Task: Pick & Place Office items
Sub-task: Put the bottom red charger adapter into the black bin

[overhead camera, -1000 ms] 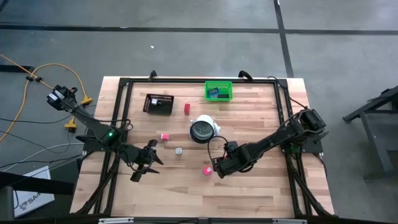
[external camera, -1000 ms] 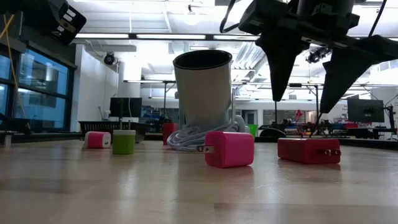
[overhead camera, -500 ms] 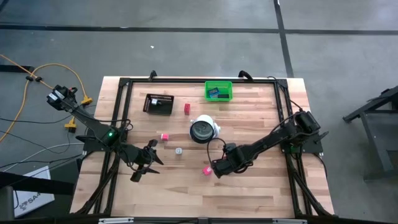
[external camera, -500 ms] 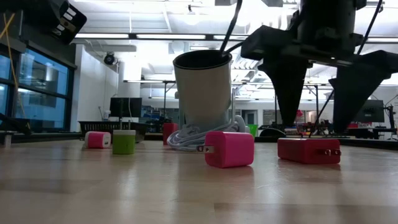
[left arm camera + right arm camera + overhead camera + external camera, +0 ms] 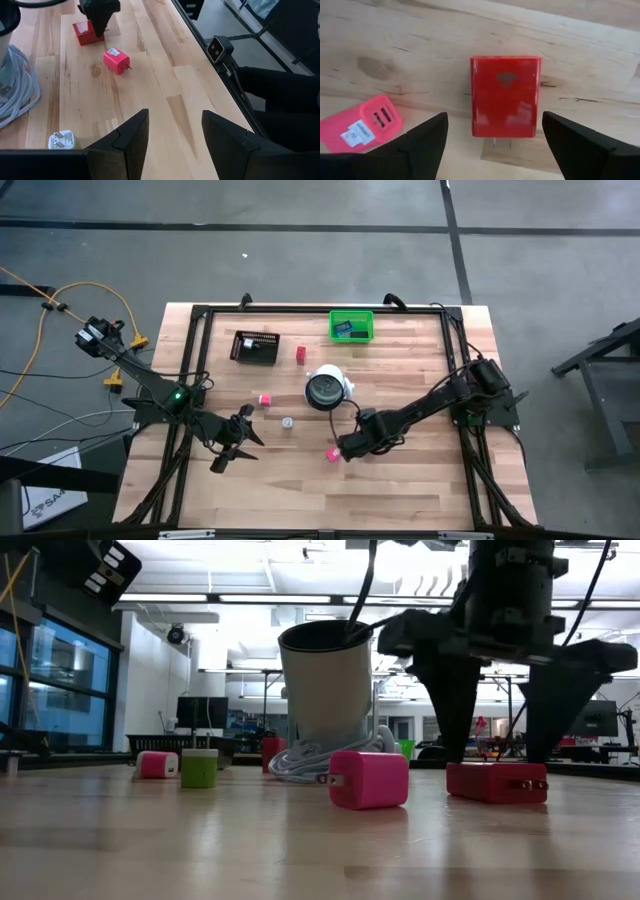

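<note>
Right claw spread wide, fingers straddling the red block on the tabletop; pink block just beside. Left claw spread, holding nothing, well apart.

Green bin, mesh tray, perhaps cup.

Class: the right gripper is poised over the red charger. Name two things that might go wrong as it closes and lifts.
1. The pink charger lies close beside the red charger; one finger of the open right gripper may knock it.
2. The white cable coiled around the cup lies near; the lifting arm might snag it.
</note>
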Controlling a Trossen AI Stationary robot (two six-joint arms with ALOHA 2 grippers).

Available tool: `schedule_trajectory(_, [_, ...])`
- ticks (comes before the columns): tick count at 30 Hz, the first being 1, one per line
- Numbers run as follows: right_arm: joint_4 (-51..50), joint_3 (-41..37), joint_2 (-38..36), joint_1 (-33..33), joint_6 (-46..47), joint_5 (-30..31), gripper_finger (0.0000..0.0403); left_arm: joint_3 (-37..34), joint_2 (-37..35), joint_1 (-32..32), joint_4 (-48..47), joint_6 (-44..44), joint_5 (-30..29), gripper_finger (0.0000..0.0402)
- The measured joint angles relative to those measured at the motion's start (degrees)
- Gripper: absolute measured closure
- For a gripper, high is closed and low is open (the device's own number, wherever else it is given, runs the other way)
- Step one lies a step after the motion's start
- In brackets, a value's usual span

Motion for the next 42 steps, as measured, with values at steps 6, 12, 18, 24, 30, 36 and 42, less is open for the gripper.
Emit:
schedule_trajectory(6, [0.0, 0.0, -0.2, 0.0, 0.5, 0.0, 0.0092, 0.0, 0.0, 0.0, 0.0, 0.0, 0.0, 0.0225])
schedule_trajectory(12, [-0.3, 0.0, -0.2, 0.3, 1.7, -0.1, 0.0092, 0.0, 0.0, 0.0, 0.0, 0.0, 0.0, 0.0225])
schedule_trajectory(18, [0.4, 0.0, -0.2, 0.3, 1.9, 0.0, 0.0092, 0.0, 0.0, 0.0, 0.0, 0.0, 0.0, 0.0225])
schedule_trajectory(24, [1.3, 0.0, 2.7, 0.4, 1.9, -1.3, 0.0092, 0.0, 0.0, 0.0, 0.0, 0.0, 0.0, 0.0225])
schedule_trajectory(30, [1.5, 0.0, 3.1, 0.4, 1.9, -1.0, 0.0092, 0.0, 0.0, 0.0, 0.2, 0.0, 0.0, 0.0225])
schedule_trajectory(36, [1.4, 0.0, 3.1, 0.4, 2.9, -1.1, 0.0094, 0.0, 0.0, 0.0, 0.2, 0.0, 0.0, 0.0225])
schedule_trajectory(42, [1.3, 0.0, 3.1, 0.4, 3.4, -0.7, 0.0113, 0.0, 0.0, 0.0, 0.4, 0.0, 0.0, 0.0225])
